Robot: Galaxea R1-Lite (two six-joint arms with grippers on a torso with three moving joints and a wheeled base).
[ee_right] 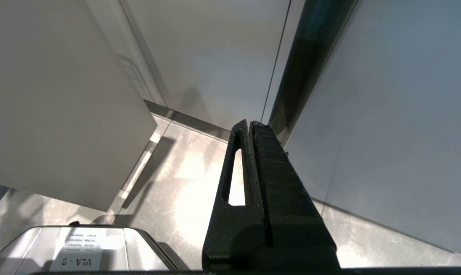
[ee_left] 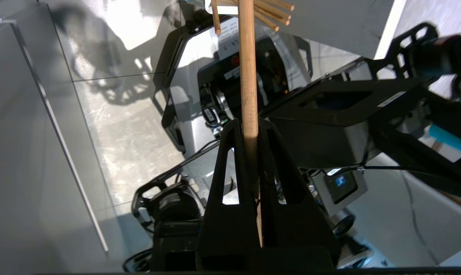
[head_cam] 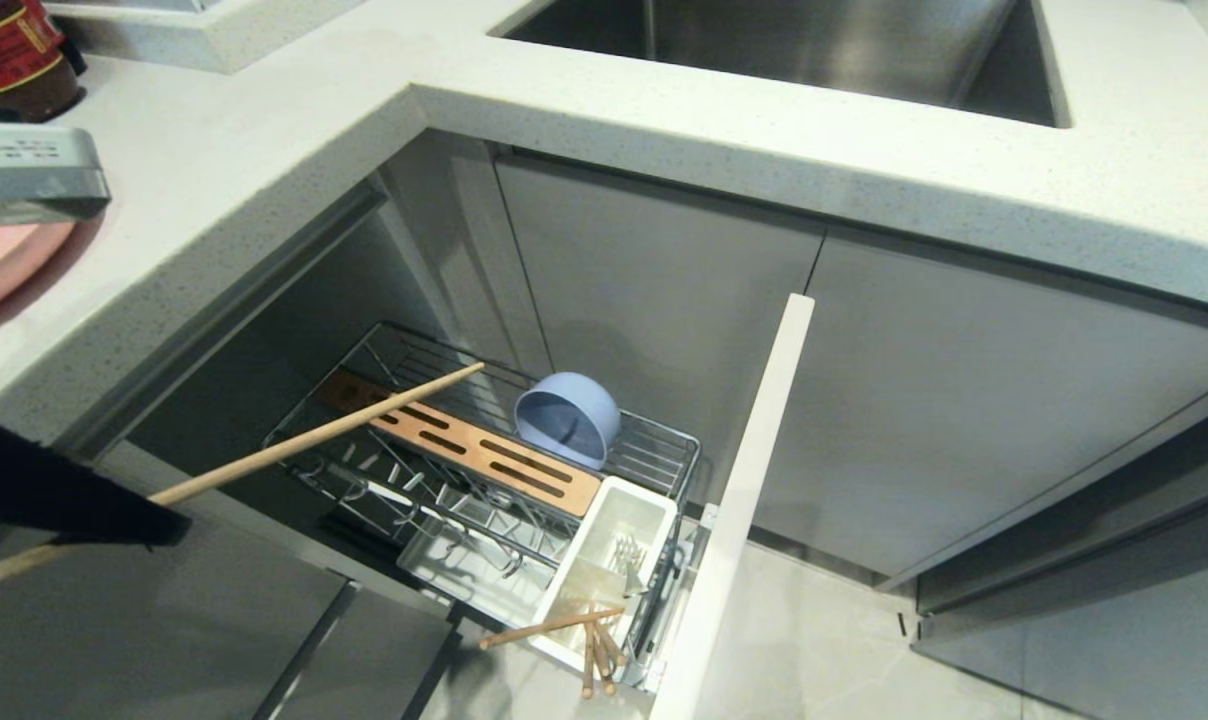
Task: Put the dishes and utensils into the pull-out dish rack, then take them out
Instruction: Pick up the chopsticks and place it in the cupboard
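Progress check: chrome wire pull-out dish rack [head_cam: 654, 440] stands drawn out of the cabinet beneath the speckled white countertop [head_cam: 264, 200], with its tall white front panel [head_cam: 754, 500] edge-on at its right end. Small pale blue matte bowl [head_cam: 567, 418] lies tipped on its side on the wires behind the slotted light-wood strip [head_cam: 464, 445]. White plastic cutlery cup [head_cam: 604, 565] holds several light wooden chopsticks [head_cam: 594, 645], which lean out over its near rim. Salmon-pink round plate [head_cam: 4, 265] sits on the counter at far left, not in the rack. No spoon can be made out with certainty.

Left gripper [ee_left: 249, 131] is clamped on one long light wooden chopstick [head_cam: 314, 435], carried aslant above the rack. Right gripper [ee_right: 250, 128] hangs near the floor beside the cabinet fronts, jaws pressed together, holding nothing.

Judgement: whether this chopstick is going in or coming out cannot be told from this moment; the plate is outside the rack either way.

Writing: a label on the robot's base reads "VLA - 9", seen inverted in the right wrist view. The dark jar [head_cam: 14, 55] at top left bears a red label, not legible.
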